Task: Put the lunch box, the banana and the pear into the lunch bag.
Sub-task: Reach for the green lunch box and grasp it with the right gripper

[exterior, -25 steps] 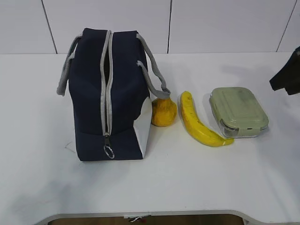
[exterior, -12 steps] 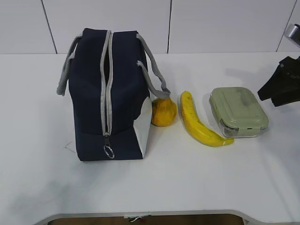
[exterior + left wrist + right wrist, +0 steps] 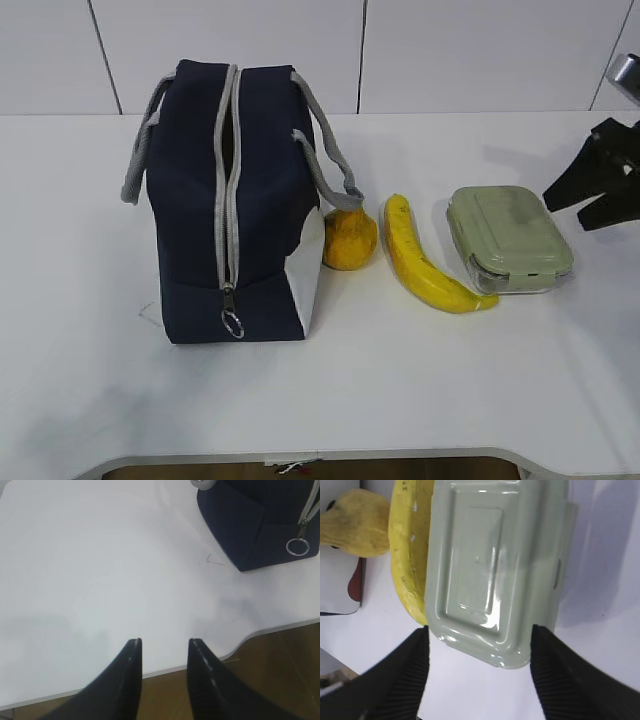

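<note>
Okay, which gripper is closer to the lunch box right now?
The right gripper. Its open jaws hang just above the lunch box, at the table's right edge. The left gripper hovers over the near left table edge, beyond the lunch bag, far away.

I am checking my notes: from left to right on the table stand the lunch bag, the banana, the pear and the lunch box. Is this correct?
Not quite: the exterior view shows the pear directly beside the lunch bag, then the banana, then the lunch box.

A plain robot test room

A bare white table [image 3: 420, 400] fills the frame; blank white wall panels [image 3: 230, 50] run along the top.
</note>
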{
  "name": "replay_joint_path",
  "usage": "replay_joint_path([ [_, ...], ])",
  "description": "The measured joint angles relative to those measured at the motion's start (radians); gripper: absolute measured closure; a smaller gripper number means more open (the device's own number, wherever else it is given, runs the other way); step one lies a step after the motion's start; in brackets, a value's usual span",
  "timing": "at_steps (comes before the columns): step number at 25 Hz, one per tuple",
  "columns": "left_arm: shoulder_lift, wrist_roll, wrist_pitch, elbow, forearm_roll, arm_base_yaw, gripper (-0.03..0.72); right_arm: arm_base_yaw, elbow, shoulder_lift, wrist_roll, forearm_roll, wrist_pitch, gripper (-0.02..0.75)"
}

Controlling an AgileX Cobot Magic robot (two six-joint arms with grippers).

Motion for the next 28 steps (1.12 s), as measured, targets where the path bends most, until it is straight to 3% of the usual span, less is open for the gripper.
replay_joint_path([
  [3,0.000,0.000,0.000,0.000,0.000,0.000,0.448,0.000,0.000,0.017,0.014,0.009,0.000,0.175],
  [11,0.000,0.000,0.000,0.000,0.000,0.000,0.448,0.000,-0.013,0.027,-0.050,0.005,-0.002,0.165],
  [20,0.000,0.000,0.000,0.000,0.000,0.000,0.448,0.000,-0.016,0.027,-0.094,0.165,-0.002,0.165],
  [28,0.000,0.000,0.000,0.000,0.000,0.000,0.448,-0.045,-0.016,0.027,-0.134,0.182,-0.004,0.165],
])
